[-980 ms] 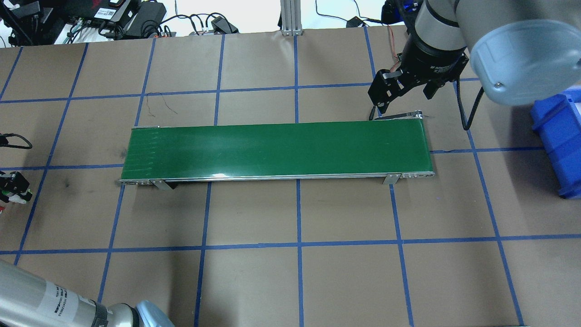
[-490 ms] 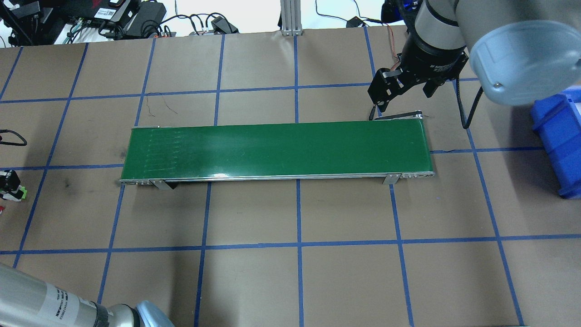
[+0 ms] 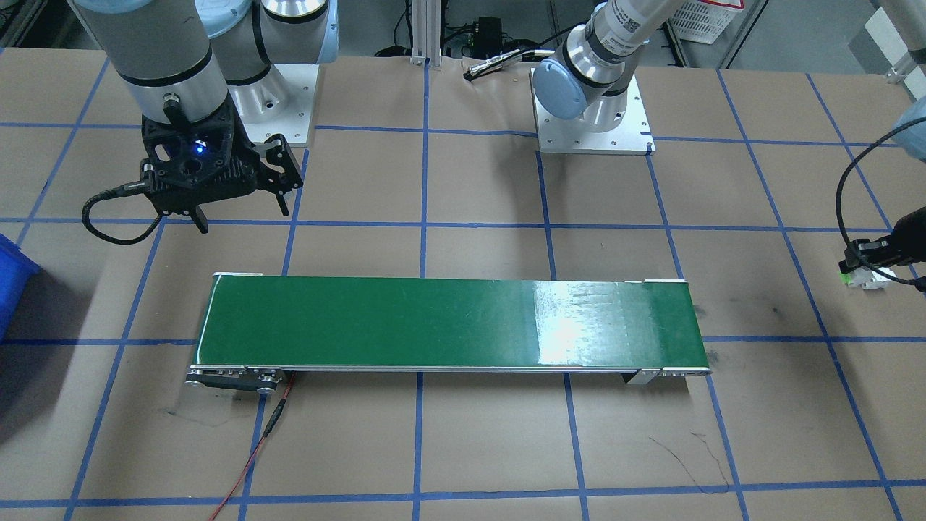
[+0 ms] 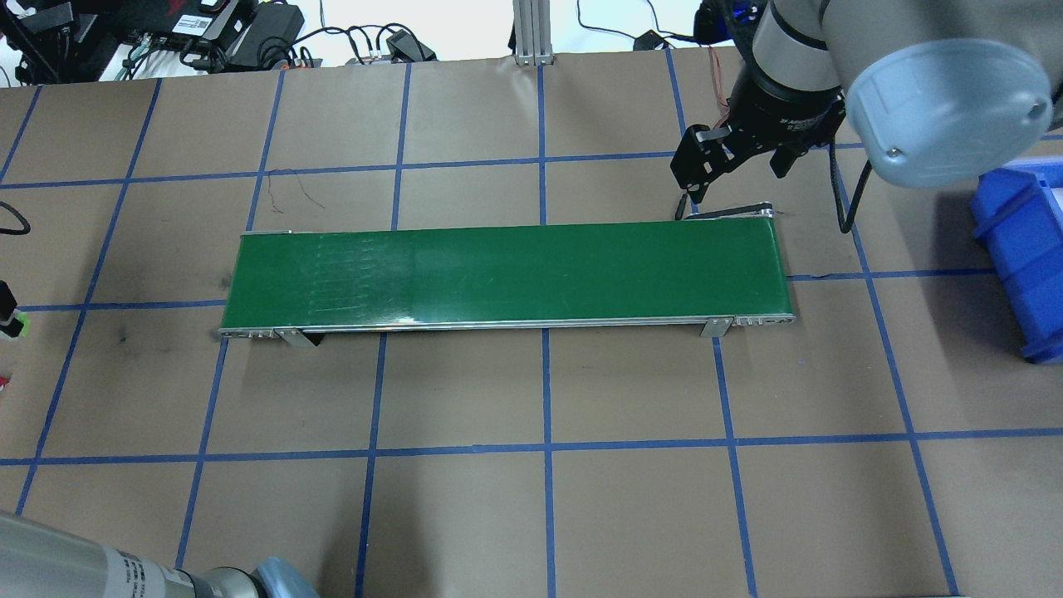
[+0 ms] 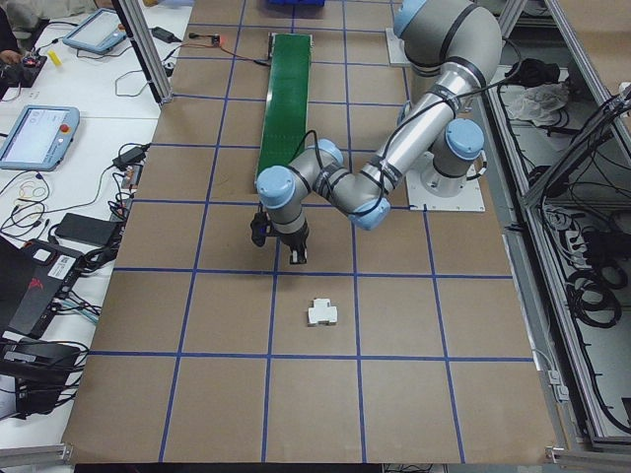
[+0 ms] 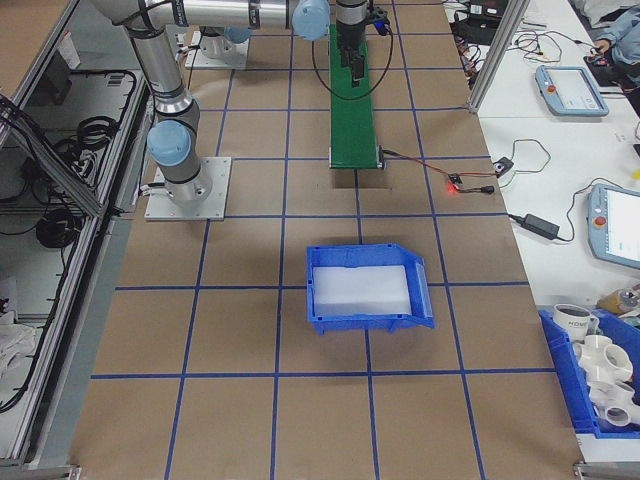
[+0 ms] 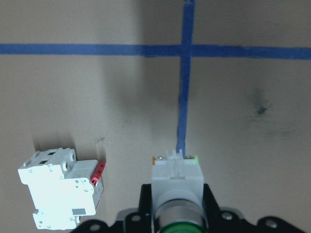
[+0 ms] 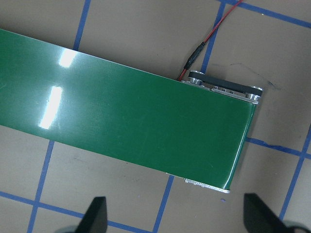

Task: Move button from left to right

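I have the button in my left pincer, off the conveyor's left end.

My left pincer (image 7: 177, 221) is clamped on the button (image 7: 176, 180), held above the brown counter (image 4: 465, 390) with its white base pointing down; a white breaker (image 7: 60, 194) with a red switch lies on the counter just beside it. The green conveyor belt (image 4: 507, 274) sits mid-counter, well apart from the button. My right pincer (image 3: 239, 215) hangs spread wide and empty by the belt's right end, and a blue bin (image 4: 1021, 249) stands further right.

Blue-taped brown table (image 4: 465, 515), side desks (image 5: 59, 79)
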Motion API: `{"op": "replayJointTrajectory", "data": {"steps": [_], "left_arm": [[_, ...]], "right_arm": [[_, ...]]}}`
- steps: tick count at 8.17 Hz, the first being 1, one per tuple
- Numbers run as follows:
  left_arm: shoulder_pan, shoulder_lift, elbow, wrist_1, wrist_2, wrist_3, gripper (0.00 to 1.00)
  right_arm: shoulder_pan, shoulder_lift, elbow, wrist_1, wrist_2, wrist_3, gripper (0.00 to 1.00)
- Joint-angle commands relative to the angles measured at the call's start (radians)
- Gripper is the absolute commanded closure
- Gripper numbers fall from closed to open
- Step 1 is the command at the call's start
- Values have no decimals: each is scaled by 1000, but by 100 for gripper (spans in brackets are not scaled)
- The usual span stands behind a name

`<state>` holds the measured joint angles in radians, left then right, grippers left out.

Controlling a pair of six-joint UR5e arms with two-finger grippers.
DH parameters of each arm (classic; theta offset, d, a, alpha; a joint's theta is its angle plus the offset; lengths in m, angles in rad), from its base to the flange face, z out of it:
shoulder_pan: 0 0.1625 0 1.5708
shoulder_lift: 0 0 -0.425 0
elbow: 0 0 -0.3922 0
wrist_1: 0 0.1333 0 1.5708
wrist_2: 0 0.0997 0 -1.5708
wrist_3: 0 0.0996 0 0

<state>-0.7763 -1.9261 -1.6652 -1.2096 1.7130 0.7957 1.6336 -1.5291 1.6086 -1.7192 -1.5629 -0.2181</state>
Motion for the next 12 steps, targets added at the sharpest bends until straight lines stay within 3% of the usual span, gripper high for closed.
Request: {"op": "replayJointTrajectory", "data": {"steps": [1,2,4,6,12], "left_arm": [[-136,146,1,-97,-6,-66,100],[-199,183,1,-108,-60,-114,100],[-329,194,1,-131,-76,-252,100],[-446,181,-1,-131,-79,-353,100],[-483,78,-2,-116,-84,-354,100]], "right_arm": [[-1,-5,-1,-7,-14,-6,0],[-1,-3,-2,-17,-14,-6,0],[-5,-5,-2,-68,-14,-6,0],[-3,1,-1,-60,-13,-7,0],[-5,-2,1,-54,-48,-26,0]]}}
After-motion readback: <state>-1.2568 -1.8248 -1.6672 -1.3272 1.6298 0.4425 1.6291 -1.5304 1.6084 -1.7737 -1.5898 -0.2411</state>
